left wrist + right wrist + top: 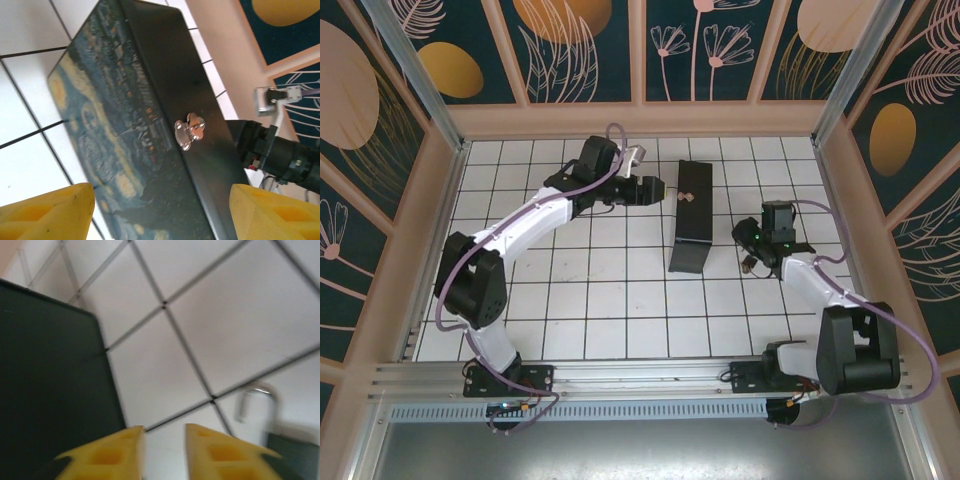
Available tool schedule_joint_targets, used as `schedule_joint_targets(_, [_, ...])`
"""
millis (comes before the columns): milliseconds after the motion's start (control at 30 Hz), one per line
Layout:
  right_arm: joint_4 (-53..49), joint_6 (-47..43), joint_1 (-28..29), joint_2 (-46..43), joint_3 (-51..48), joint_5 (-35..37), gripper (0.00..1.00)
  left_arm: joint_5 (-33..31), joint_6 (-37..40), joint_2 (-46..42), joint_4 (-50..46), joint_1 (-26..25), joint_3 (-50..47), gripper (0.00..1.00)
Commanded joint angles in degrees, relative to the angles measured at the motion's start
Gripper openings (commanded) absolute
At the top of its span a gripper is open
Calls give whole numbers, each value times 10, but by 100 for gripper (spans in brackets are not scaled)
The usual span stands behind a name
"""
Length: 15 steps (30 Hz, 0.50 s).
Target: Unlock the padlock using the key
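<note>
White gridded table [620, 300] holds the padlock [292, 452]; floral panels [580, 40] enclose it.

Bench [620, 320]: white surface, dark grid lines. Enclosure walls [580, 50]: dark teal panels, pale flower outlines, orange and peach ovals. Beige frame strips [637, 50] between panels. Metal rail [640, 375] along near edge.

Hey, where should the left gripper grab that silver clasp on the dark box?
Probably take the clasp by its lobed head, coming straight down from above: it is fixed to the box and stands out from it, so its edges offer a pinch. The open left gripper faces it.
</note>
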Motion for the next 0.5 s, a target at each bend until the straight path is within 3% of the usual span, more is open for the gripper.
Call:
schedule_joint_targets(0, [145,21,22,53,-15,-114,15,57,-39,32,74,-6,24,72])
schedule_joint_targets(300, [293,92,72,152,-5,-190,9,103,-84,96,144,-39,50,71])
schedule_joint_targets(467, [336,116,129,236,50,-202,10,102,-80,60,156,-40,17,71])
